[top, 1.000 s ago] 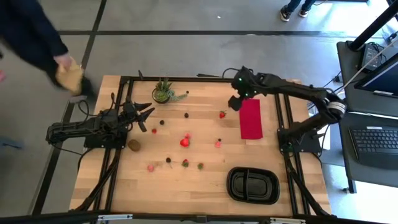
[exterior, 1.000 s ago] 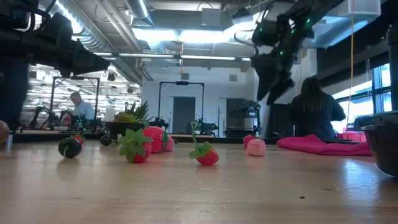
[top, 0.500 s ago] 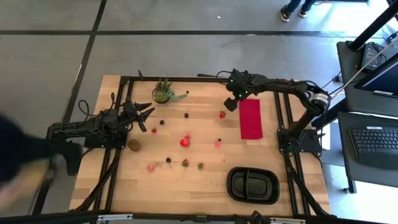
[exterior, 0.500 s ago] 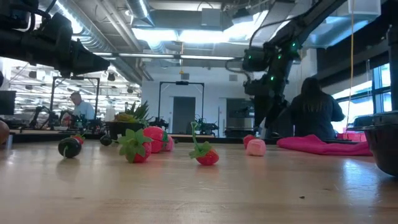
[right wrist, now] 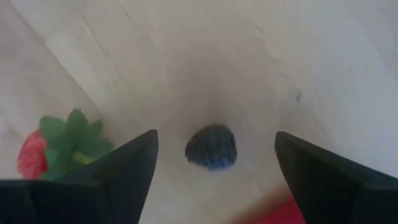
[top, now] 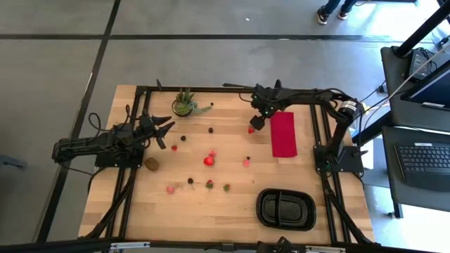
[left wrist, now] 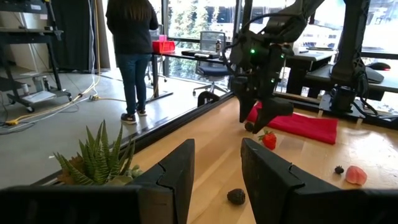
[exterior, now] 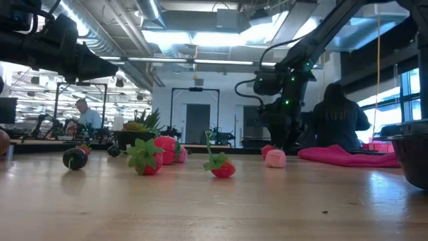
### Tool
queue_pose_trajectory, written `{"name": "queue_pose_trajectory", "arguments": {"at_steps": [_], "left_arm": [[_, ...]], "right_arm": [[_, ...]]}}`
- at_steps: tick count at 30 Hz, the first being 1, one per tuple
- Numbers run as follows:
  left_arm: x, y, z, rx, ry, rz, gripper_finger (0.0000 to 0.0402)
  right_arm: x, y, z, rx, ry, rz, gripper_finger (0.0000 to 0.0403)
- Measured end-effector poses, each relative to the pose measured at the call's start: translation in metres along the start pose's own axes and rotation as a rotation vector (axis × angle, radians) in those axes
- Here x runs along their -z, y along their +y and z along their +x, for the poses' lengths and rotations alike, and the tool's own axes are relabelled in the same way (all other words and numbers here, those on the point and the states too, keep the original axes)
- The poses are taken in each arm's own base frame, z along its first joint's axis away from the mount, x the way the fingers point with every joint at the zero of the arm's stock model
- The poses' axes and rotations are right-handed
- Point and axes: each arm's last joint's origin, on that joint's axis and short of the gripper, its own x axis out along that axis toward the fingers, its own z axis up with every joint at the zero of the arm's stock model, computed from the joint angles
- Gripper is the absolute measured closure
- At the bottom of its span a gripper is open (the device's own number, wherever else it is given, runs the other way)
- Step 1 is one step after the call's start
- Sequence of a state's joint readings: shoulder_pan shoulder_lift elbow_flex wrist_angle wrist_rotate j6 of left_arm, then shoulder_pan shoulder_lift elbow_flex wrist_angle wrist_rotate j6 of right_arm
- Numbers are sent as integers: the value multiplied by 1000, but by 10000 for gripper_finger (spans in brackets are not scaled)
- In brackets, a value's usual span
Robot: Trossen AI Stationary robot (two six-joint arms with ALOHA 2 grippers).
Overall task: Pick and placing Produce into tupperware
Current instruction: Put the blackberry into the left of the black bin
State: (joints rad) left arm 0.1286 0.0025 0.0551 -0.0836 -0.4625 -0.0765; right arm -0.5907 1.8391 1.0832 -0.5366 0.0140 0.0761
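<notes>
Right hand [top: 257, 121], fingers spread wide, hangs low over a dark berry [right wrist: 211, 147] at upper centre of the table [top: 232, 211], the berry centred between its fingers, likely lined up for a pinch; a strawberry [top: 251, 130] lies just beside. Tupperware [top: 285, 209] waits empty at lower right. Left hand [top: 163, 130] idles at the left edge, part-open, holding nothing.

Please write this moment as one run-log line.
right hand: open, straddling small dark round berry beside red cloth | left hand: idle, empty, near potted plant | black oval two-compartment tray: empty
</notes>
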Motion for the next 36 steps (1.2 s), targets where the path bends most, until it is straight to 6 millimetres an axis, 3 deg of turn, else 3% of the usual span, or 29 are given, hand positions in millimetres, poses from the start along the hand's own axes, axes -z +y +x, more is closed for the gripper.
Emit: {"name": "queue_pose_trajectory", "arguments": {"at_steps": [11, 28, 36], "left_arm": [[0, 0, 0, 0, 3, 2, 278], [0, 0, 0, 0, 3, 2, 278], [0, 0, 0, 0, 3, 2, 278]], "right_arm": [[2, 1, 5, 17, 32, 21, 87], [3, 1, 5, 19, 36, 16, 280], [4, 3, 1, 24, 38, 18, 283]]}}
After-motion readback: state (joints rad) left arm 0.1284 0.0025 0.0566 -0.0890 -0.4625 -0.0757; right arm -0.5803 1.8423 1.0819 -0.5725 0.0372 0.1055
